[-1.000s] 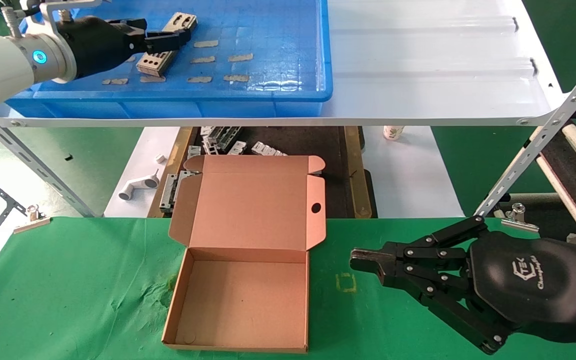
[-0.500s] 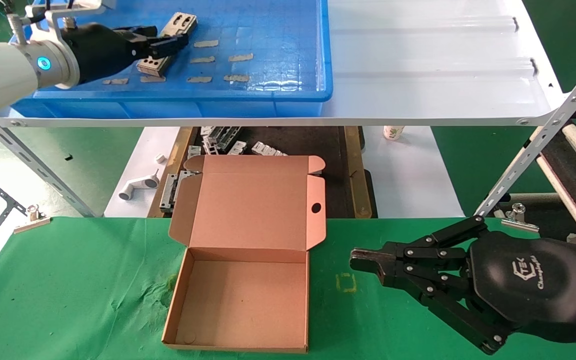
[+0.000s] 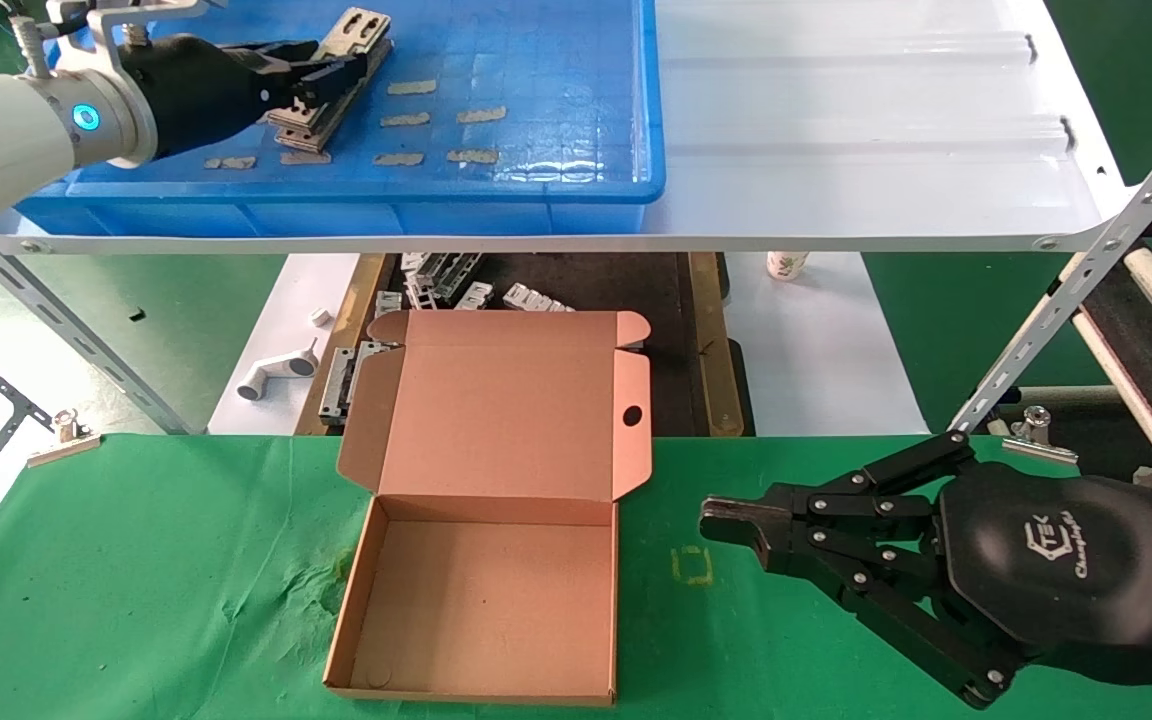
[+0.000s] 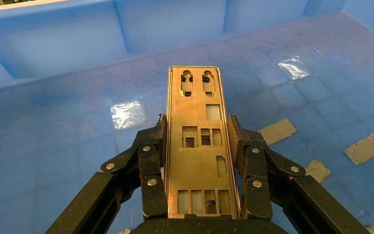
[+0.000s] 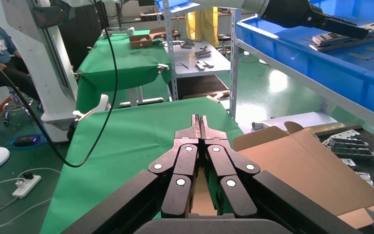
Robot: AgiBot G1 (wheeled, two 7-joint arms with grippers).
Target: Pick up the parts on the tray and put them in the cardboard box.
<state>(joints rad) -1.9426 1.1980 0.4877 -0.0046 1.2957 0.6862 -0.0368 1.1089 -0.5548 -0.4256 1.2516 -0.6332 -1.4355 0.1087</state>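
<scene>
In the head view my left gripper [image 3: 331, 72] reaches into the blue tray [image 3: 336, 190] at the far left and is shut on a silver-grey punched part [image 3: 356, 30]. The left wrist view shows the part [image 4: 195, 161] clamped by its long edges between both fingers [image 4: 246, 146], above the tray floor [image 4: 53, 146]. Its layered edge looks like a thin stack; how many plates I cannot tell. The cardboard box [image 3: 486, 600] lies open on the green cloth with its lid [image 3: 506, 420] folded back. My right gripper [image 3: 721, 522] rests shut and empty to the right of the box [image 5: 311, 165].
Tan tape strips [image 3: 436, 120] dot the tray floor. The tray stands on a white shelf [image 3: 836, 130] with slanted metal struts [image 3: 1066, 310]. Under the shelf lie grey brackets [image 3: 446, 280] and a white pipe fitting [image 3: 276, 375]. A metal clip [image 3: 61, 435] holds the cloth's left corner.
The left gripper's fingers closed on the part and raised it, so it now sits tilted above the tray floor. The right arm has not moved.
</scene>
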